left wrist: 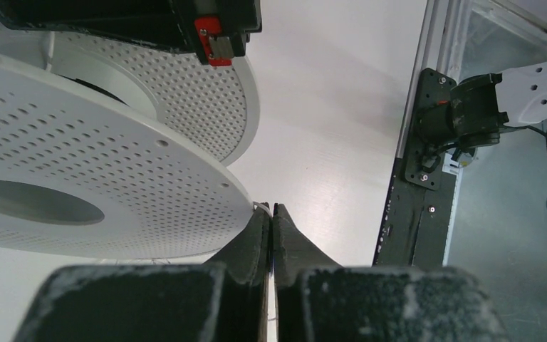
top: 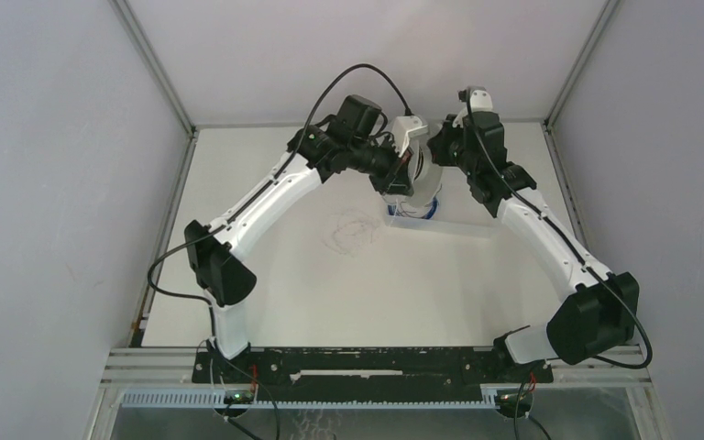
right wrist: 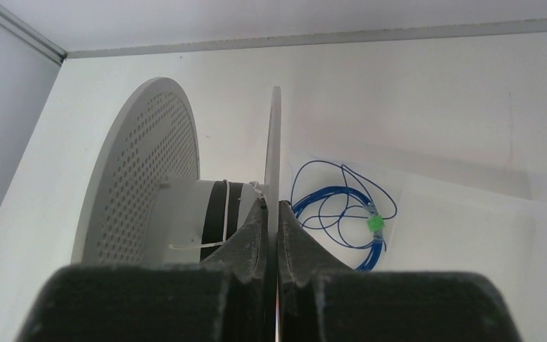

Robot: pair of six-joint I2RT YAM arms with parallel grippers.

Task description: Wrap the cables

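Note:
The cable is a very thin pale strand lying in loose loops on the table's middle. A white perforated spool is held up at the far centre between both arms. My left gripper is shut, and a thin pale bit of the cable is pinched at its tips, right at the rim of the spool. My right gripper is shut on the thin edge of one spool flange. The spool hub carries a black band and a white tie.
A coil of blue wire with a green tag lies on a clear flat tray beneath the spool; it also shows in the top view. Grey walls close in the left, right and far sides. The arm bases sit on the black rail.

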